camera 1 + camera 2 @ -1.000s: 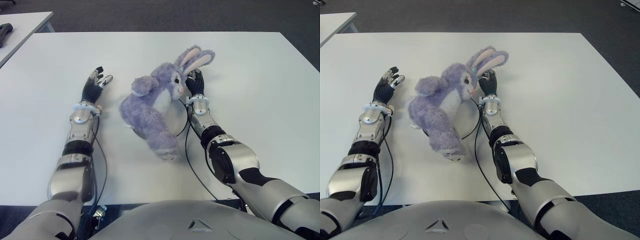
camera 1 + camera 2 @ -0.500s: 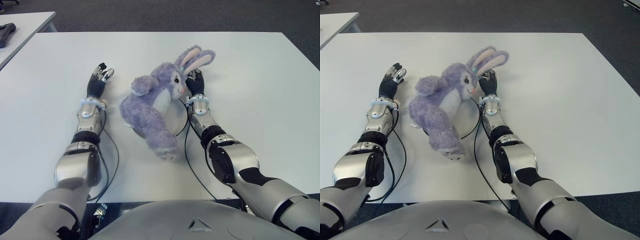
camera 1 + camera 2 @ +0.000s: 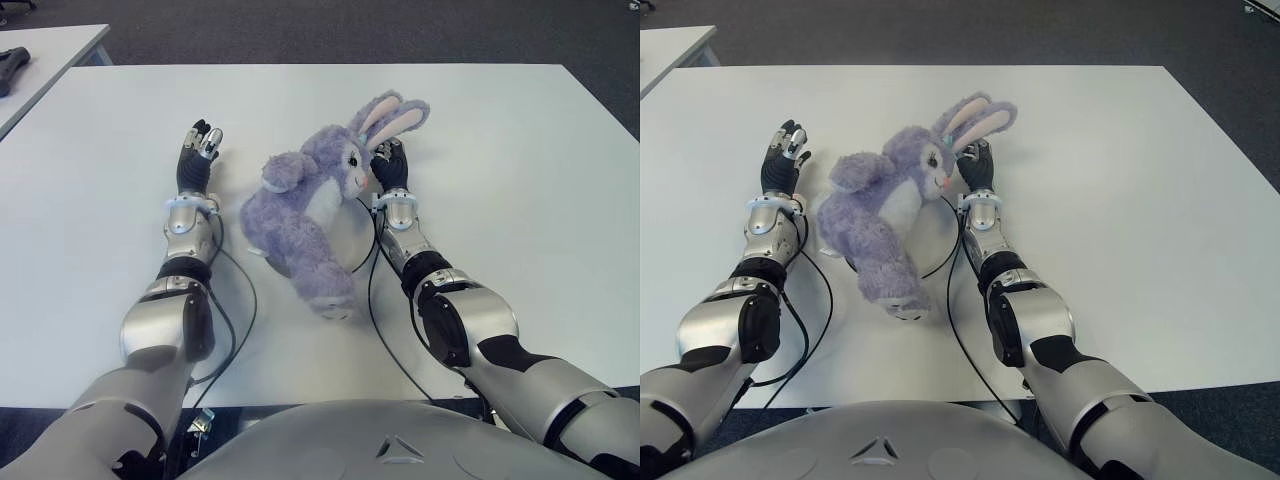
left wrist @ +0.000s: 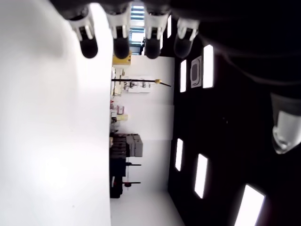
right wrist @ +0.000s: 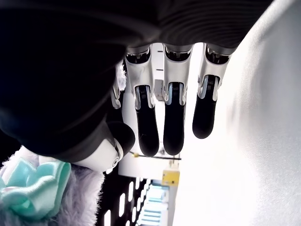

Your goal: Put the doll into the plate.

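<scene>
While the doll (image 3: 312, 205) is lying across the plate (image 3: 352, 240), my right hand (image 3: 390, 165) is sitting just beside its head, fingers (image 5: 171, 117) half curled, holding nothing. My left hand (image 3: 196, 155) is showing apart on its other side, fingers spread.

Both arms stretched forward; left hand (image 3: 195, 160) has fingers extended, right hand has them half curled, both empty.

white table (image 3: 500, 140), plate (image 3: 350, 240), purple doll (image 3: 310, 200)
</scene>
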You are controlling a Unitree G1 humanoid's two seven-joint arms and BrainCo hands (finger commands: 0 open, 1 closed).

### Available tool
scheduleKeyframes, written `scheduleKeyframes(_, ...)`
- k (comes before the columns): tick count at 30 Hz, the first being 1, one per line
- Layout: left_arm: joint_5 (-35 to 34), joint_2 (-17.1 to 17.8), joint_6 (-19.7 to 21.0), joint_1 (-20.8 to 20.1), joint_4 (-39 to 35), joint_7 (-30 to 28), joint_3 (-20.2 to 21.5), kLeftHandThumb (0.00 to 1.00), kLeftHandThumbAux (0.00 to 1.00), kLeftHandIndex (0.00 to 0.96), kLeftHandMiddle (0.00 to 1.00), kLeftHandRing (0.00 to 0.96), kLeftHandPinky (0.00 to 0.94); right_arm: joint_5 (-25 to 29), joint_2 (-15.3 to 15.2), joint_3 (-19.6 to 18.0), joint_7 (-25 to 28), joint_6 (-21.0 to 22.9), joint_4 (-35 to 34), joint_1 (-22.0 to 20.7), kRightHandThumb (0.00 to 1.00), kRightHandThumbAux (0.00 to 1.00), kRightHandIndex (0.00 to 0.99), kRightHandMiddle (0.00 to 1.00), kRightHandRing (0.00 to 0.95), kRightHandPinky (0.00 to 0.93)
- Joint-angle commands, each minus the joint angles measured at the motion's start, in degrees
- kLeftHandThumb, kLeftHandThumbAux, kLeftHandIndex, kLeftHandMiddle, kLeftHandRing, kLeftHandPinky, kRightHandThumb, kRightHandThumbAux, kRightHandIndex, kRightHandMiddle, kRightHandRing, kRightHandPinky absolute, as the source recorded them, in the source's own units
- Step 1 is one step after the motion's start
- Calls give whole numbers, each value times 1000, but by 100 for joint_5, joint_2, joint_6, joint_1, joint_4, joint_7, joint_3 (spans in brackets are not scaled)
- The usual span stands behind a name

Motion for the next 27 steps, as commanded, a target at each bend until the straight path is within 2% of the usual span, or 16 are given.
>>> scheduleKeyframes(1,-176,-524,35,862,589,128,168,0,473,0,24,0,0,6,251,-44,45,800,795,1180,690,737,413,364,341,310)
scheduleKeyframes(7,-115,-746,-243,1089,623,330,184,0,468,0,27,0,0,-6,247,-36,21,802,794,1185,690,737,413,362,341,315)
scheduleKeyframes(12,41,-1058,-686,1382,592,631,70,0,451,0,25,0,0,3,235,-42,42,773,791,1202,690,737,412,361,342,315)
scheduleKeyframes(20,229,-1245,-1080,1622,637,912,-53,0,432,0,19,0,0,17,226,-65,39,728,784,1228,693,737,413,365,343,314)
scheduleKeyframes(24,257,-1347,-1137,1751,703,986,-55,0,427,0,15,0,0,-31,216,-22,-15,674,779,1247,695,737,413,369,351,331)
scheduleKeyframes(27,186,-1390,-962,1821,800,908,29,0,422,0,12,0,0,-67,210,13,-46,649,777,1253,696,737,413,372,357,339)
